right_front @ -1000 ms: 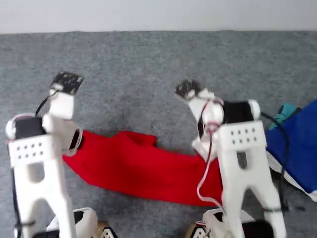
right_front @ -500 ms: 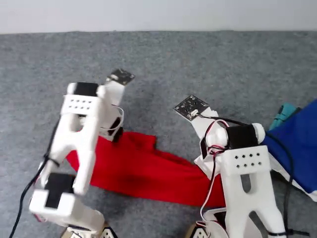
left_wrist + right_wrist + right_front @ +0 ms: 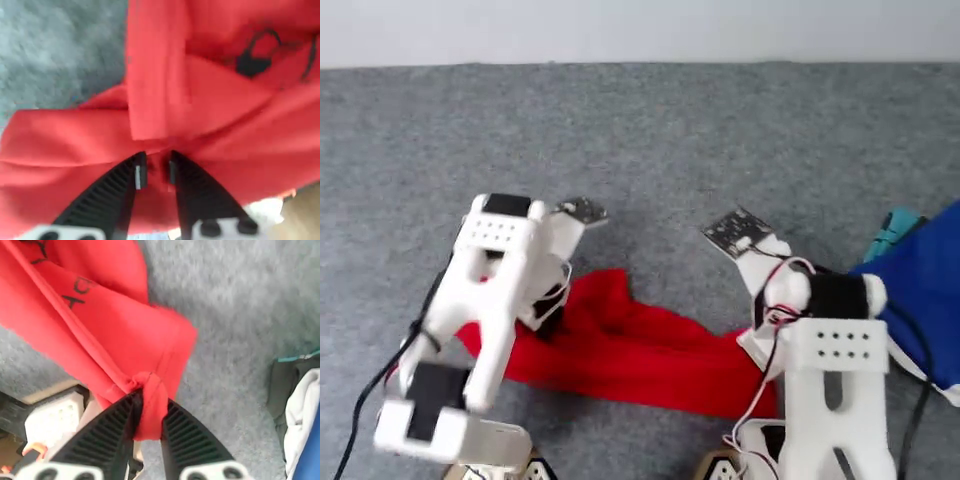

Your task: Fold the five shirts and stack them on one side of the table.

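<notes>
**Red shirt** (image 3: pixel 640 350): lies low in the centre of the high view. Its long axis runs left to right across the frame, dipping slightly toward the lower right. It is rumpled and partly doubled over.

**Left gripper** (image 3: pixel 154 170): at the shirt's left end, jaws almost closed, just over the red cloth, not pinching it yet.

**Right gripper** (image 3: pixel 150 407): at the shirt's right end, jaws closed on a bunched hem corner.

**Relation:** each arm is at its own end and the cloth spans between them, so a fold would likely go across that axis, toward the upper frame.

**Blue shirt** (image 3: pixel 920 290): at the right edge, just beside the right arm.

**Grey table** (image 3: pixel 650 140): upper frame, beyond.
</notes>
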`<state>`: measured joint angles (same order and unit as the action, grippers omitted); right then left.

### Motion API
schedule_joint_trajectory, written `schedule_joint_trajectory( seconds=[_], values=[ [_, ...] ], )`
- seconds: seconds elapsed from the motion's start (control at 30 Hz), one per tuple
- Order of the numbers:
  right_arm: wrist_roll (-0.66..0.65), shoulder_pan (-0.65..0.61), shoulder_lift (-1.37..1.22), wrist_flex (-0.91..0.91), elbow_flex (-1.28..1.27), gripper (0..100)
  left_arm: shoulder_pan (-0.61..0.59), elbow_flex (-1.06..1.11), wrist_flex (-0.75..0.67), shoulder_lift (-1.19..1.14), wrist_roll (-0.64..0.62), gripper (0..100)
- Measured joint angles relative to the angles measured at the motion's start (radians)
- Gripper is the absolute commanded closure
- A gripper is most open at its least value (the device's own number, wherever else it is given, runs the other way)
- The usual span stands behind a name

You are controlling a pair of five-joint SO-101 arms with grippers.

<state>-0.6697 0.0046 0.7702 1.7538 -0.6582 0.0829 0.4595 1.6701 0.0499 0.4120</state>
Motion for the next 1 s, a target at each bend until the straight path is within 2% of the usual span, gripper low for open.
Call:
schedule_joint_trajectory(
  seconds=[0.13,0.3,0.47,0.57,0.7,1.0],
  values=[
    [-0.083,0.095,0.055,0.000,-0.035,98.9,0.000,0.127,0.003,0.153,0.063,92],
    [-0.196,0.213,0.081,0.000,-0.038,98.9,-0.002,0.100,0.008,0.293,0.066,90],
    [-0.298,0.364,0.081,0.000,-0.038,98.9,-0.002,-0.066,0.011,0.327,-0.043,78],
    [-0.345,0.446,0.081,0.000,-0.038,98.9,-0.002,-0.127,0.008,0.328,-0.112,78],
    [-0.356,0.462,0.081,0.000,-0.038,98.9,0.031,-0.146,-0.035,0.275,-0.143,78],
    [-0.359,0.462,0.081,0.000,-0.038,98.9,0.144,-0.264,-0.126,-0.002,-0.192,77]
  ],
)
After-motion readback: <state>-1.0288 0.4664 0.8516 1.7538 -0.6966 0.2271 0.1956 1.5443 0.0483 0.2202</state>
